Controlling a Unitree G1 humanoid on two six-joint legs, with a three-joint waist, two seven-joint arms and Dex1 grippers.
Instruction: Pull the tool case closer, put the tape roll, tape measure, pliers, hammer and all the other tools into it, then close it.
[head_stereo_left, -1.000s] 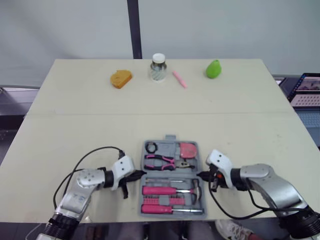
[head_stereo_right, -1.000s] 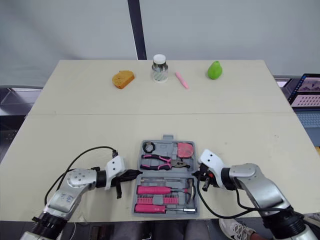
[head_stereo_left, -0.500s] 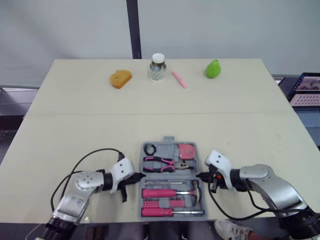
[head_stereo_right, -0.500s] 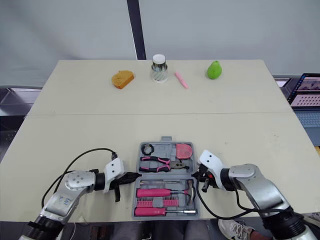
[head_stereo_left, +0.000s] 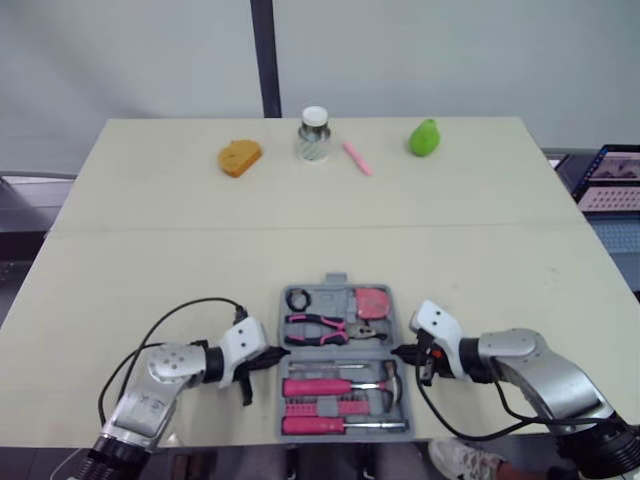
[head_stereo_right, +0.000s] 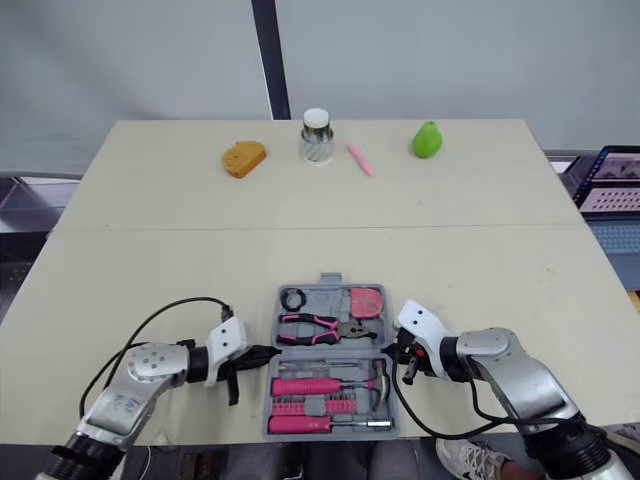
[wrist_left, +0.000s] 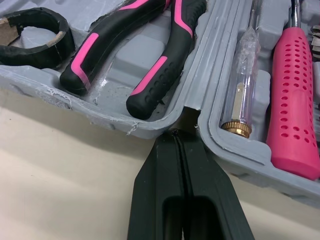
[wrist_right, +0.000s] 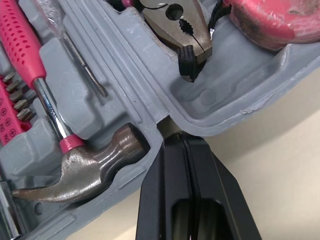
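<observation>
The grey tool case lies open near the table's front edge. Its far half holds a black tape roll, a pink tape measure and the pliers. The near half holds the hammer, a clear-handled screwdriver and pink-handled tools. My left gripper is shut, with its tips in the hinge notch on the case's left side. My right gripper is shut too, with its tips at the hinge notch on the right side. Nothing sits between either pair of fingers.
Along the table's far edge stand an orange piece, a lidded jar, a pink marker and a green pear. A laptop sits off the table to the right. The case's near edge is close to the table edge.
The case has straightened slightly between the two grippers. Both grippers stay shut at its hinge notches, barely moved.
</observation>
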